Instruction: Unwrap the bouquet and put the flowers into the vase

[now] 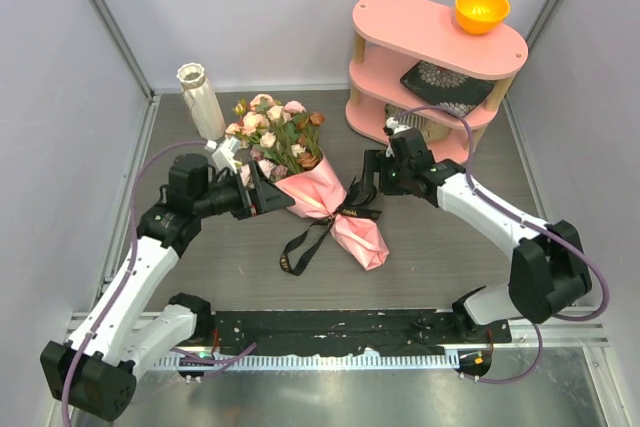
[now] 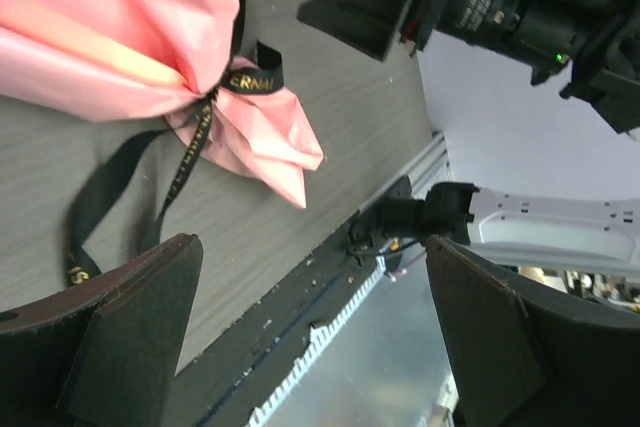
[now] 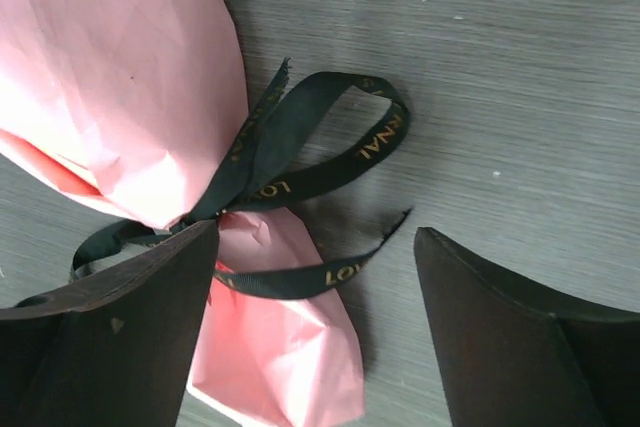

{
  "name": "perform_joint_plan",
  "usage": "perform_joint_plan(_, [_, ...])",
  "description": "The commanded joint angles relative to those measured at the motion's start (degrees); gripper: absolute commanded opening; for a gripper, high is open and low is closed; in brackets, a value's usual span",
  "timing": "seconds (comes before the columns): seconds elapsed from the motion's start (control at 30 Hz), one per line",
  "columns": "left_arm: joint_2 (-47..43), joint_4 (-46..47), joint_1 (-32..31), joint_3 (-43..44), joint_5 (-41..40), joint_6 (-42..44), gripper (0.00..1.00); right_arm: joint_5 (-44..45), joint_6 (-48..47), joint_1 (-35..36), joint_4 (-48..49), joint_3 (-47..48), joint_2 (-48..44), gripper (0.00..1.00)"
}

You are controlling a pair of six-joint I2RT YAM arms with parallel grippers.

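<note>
The bouquet [image 1: 318, 192] lies on the table in its pink paper cone, with the flowers [image 1: 275, 135] pointing toward the back left. A black ribbon [image 1: 345, 215] ties its narrow neck, and loose tails trail toward the front. The white ribbed vase [image 1: 203, 99] stands upright at the back left. My left gripper [image 1: 265, 190] is open beside the wrap's left side, holding nothing. In the left wrist view the wrap [image 2: 110, 27] and ribbon [image 2: 200, 117] lie beyond the gripper [image 2: 315, 327]. My right gripper [image 1: 362, 185] hovers open over the knot. A ribbon tail [image 3: 330, 269] lies between the right gripper's [image 3: 315, 282] fingers.
A pink three-tier shelf [image 1: 440, 47] stands at the back right, with an orange bowl [image 1: 481, 9] on top and a dark patterned object [image 1: 445, 87] on the middle tier. Grey walls close in both sides. A black rail [image 1: 340, 327] runs along the near table edge.
</note>
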Motion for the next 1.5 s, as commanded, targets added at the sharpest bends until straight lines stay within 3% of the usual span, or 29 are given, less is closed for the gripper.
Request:
perform_joint_plan(0.0, [1.5, 11.8, -4.3, -0.6, 4.5, -4.6, 0.97, -4.6, 3.2, 0.0, 10.2, -2.0, 2.1, 0.79])
perform_joint_plan(0.07, [5.2, 13.1, -8.1, -0.5, 3.0, -4.3, 0.94, -5.9, 6.0, -0.3, 16.1, -4.5, 2.9, 0.65])
perform_joint_plan(0.17, [9.2, 13.8, -13.6, 0.1, -4.8, -3.4, 0.88, -9.6, 10.3, -0.5, 22.6, -6.3, 5.0, 0.55])
perform_joint_plan(0.3, [12.7, 13.3, -17.6, 1.1, -12.5, -2.4, 0.81, -11.4, 15.6, -0.6, 31.2, -9.5, 5.9, 0.54])
perform_joint_plan(0.43, [15.3, 13.3, -20.5, 1.4, -16.4, -2.3, 0.77, -11.3, 19.6, -0.6, 37.4, -12.1, 7.3, 0.35])
perform_joint_plan(0.57, [17.0, 14.2, -22.6, 1.2, -17.2, -3.2, 0.77, -11.4, 21.4, -0.7, 41.3, -12.8, 9.5, 0.34])
perform_joint_plan(1.0, [18.3, 14.0, -24.3, 0.5, -20.5, -3.2, 0.78, -12.5, 22.8, -0.8, 44.1, -12.2, 15.2, 0.39])
perform_joint_plan(1.13, [19.3, 14.0, -24.3, 0.8, -24.2, -3.2, 0.78, -12.7, 22.4, -0.8, 44.3, -12.6, 13.8, 0.13])
perform_joint_plan(1.23, [21.2, 11.9, -24.2, 3.5, -30.0, -1.2, 0.77, -11.9, 20.8, -0.7, 41.7, -12.6, 9.7, 0.02])
perform_joint_plan(1.43, [31.2, 9.3, -22.2, 14.3, -31.0, 5.6, 0.70, -12.8, 16.2, -0.7, 34.4, -10.4, 0.9, 0.01])
perform_joint_plan(1.47, [32.7, 9.3, -21.7, 15.0, -31.7, 5.9, 0.61, -15.1, 16.0, -0.7, 34.2, -10.2, -1.1, 0.01])
